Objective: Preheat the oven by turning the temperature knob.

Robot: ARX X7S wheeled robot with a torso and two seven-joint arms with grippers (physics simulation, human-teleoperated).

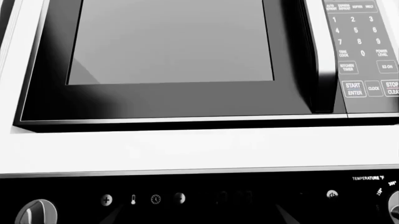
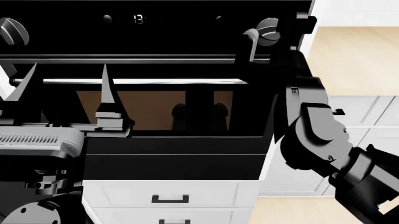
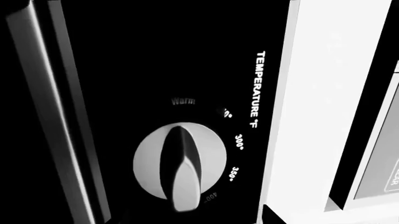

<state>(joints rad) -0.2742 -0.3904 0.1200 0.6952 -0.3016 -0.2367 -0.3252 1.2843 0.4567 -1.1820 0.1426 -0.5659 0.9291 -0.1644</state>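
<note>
The oven (image 2: 187,154) is glossy black, with a brown window (image 2: 149,109), a silver bar handle (image 2: 156,81) and white digits on its panel. The temperature knob (image 2: 269,31) is a silver dial at the panel's right end. It fills the right wrist view (image 3: 179,161), its ridge running from "Warm" towards 400, beside the TEMPERATURE °F label. It also shows at the edge of the left wrist view (image 1: 394,205). My right gripper (image 2: 274,35) is open at the knob, one finger on each side and apart from it. My left gripper (image 2: 67,70) is open and empty before the handle's left part.
A second knob (image 2: 12,31) sits at the panel's left end. A microwave (image 1: 168,46) with a keypad (image 1: 358,42) is built in above the oven. White drawers with black handles (image 2: 169,199) lie below, and white cabinets (image 2: 361,112) stand to the right.
</note>
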